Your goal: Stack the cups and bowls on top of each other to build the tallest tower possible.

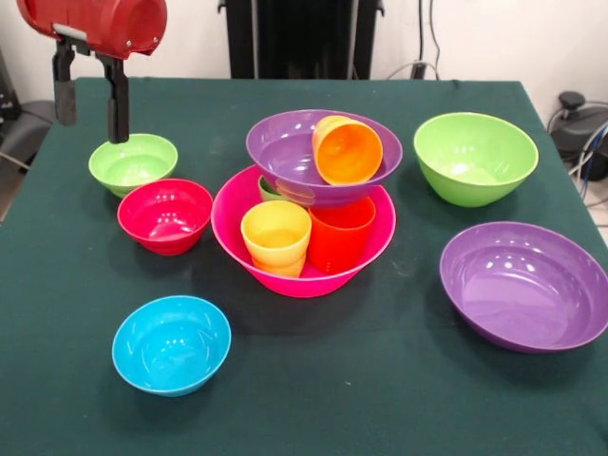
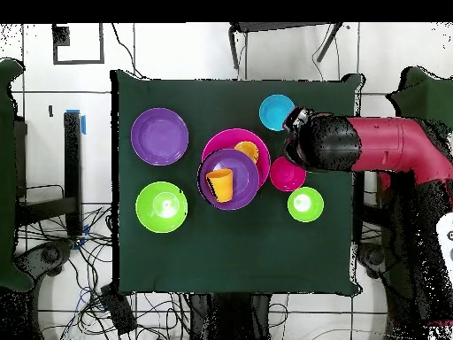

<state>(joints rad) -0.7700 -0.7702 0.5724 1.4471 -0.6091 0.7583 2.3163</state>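
- End effector (image 1: 91, 100) hangs from the red arm (image 1: 95, 24) at the upper left of my front view; I see two dark fingers (image 1: 117, 100) apart with nothing between them, so it is open and empty.
- Its tips are high above the desk, clear of the small light-green bowl (image 1: 133, 161).
- Just in front of that bowl stands the red bowl (image 1: 165, 215), and nearer the camera the blue bowl (image 1: 172, 344), all upright on the green desk (image 1: 380, 399).
- To the right of the end effector stands the tower: the hot-pink bowl (image 1: 285, 280) holds the yellow-orange cup (image 1: 276, 237) and the red-orange cup (image 1: 340, 236) upright.
- A purple bowl (image 1: 285, 152) rests tilted on those cups, and an orange cup (image 1: 348, 149) lies on its side in it, mouth toward the camera.
- A sliver of green cup (image 1: 268, 189) shows under the purple bowl's rim.
- To the right stand the medium light-green bowl (image 1: 475, 157) and a second purple bowl (image 1: 525, 285), well apart from the tower.
- From overhead, the arm (image 2: 389, 146) covers the end effector, so only the front view shows the fingers.
- Overhead, the red-orange and green cups are hidden under the purple bowl (image 2: 239, 181).
- The tower lies to one side of the end effector, with the red bowl (image 2: 287, 174) between them.
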